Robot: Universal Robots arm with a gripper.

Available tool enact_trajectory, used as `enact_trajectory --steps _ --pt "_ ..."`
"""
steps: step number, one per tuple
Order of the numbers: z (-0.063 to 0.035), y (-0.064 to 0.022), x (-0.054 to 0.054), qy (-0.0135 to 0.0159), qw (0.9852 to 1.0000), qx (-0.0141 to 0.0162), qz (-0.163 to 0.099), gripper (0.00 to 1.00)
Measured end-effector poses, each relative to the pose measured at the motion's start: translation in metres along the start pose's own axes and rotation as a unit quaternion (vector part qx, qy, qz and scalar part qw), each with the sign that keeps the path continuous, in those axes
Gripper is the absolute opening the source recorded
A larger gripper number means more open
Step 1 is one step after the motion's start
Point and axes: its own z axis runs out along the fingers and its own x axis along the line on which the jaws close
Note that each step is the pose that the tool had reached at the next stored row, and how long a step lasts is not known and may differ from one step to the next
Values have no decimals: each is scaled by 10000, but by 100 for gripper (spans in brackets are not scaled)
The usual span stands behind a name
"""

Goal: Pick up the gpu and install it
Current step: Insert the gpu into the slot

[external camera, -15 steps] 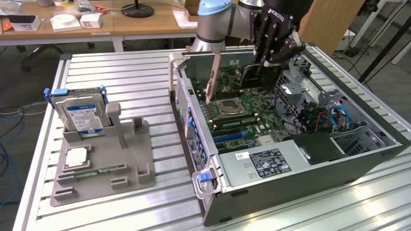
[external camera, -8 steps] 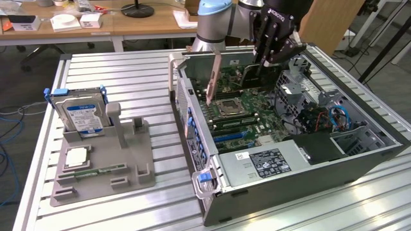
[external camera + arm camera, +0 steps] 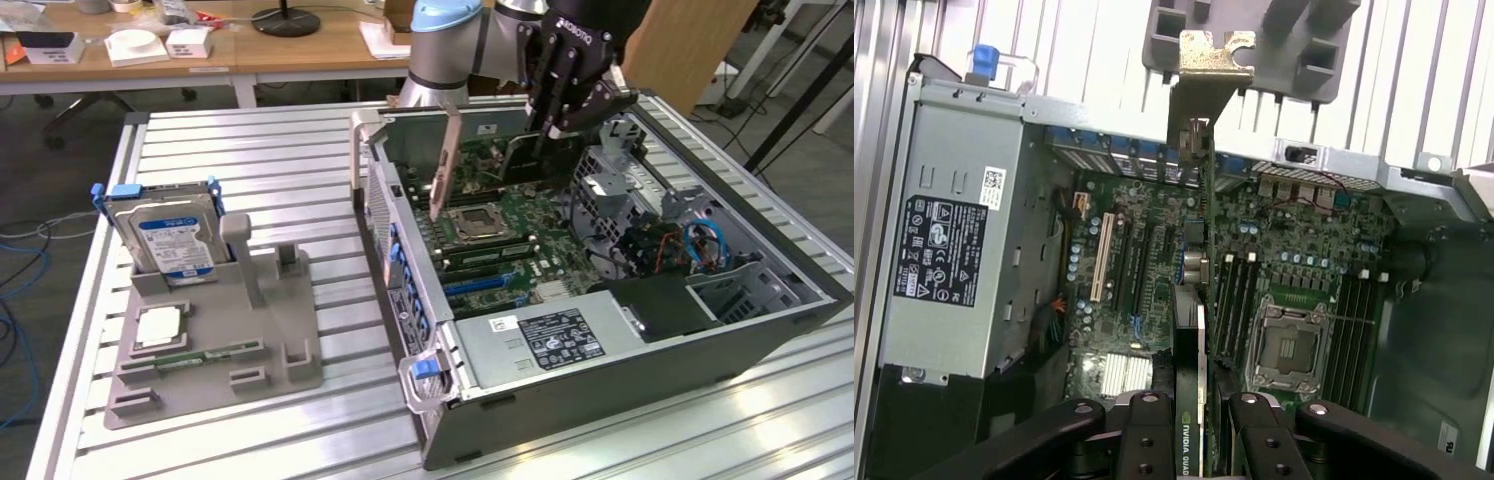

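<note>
STEP: pick-up was judged done | END EFFECTOR (image 3: 1199, 440): was clenched on the gpu (image 3: 1194, 320) | GPU: was held upright inside the computer case (image 3: 641, 400), over the motherboard (image 3: 521, 230), toward the tabletop's (image 3: 267, 140) far edge | LEFT: card was judged not yet seated in a slot.

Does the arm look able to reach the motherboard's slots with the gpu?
Probably yes: the case is open, and the end effector holds the gpu upright above the motherboard, with nothing visibly between.

arm (image 3: 447, 50): silver, blue cap | gripper (image 3: 561, 122): black, white lettering
</note>
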Motion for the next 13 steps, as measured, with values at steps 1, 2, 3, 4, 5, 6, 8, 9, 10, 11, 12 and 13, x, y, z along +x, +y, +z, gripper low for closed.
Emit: enact_trajectory --steps 1,2,3,4,5,6,8,9,10,11,12,13 --pt "0 0 0 1 10000 -1 -19 26" --pt "0 0 0 2 10000 -1 -37 26" --pt "0 0 0 3 10000 -2 -55 26" --pt "-1 0 0 4 10000 -2 -73 26" --pt "-1 0 0 4 10000 -2 -90 26" --pt "0 0 0 5 9999 -2 -108 26" --pt "0 0 0 6 9999 -3 -129 26" --pt "0 0 0 6 9999 -3 -130 26" --pt "0 0 0 6 9999 -3 -130 26" --pt "0 0 0 6 9999 -3 -130 26" --pt "0 0 0 6 9999 -3 -130 26" --pt "0 0 0 6 9999 -3 -130 26"
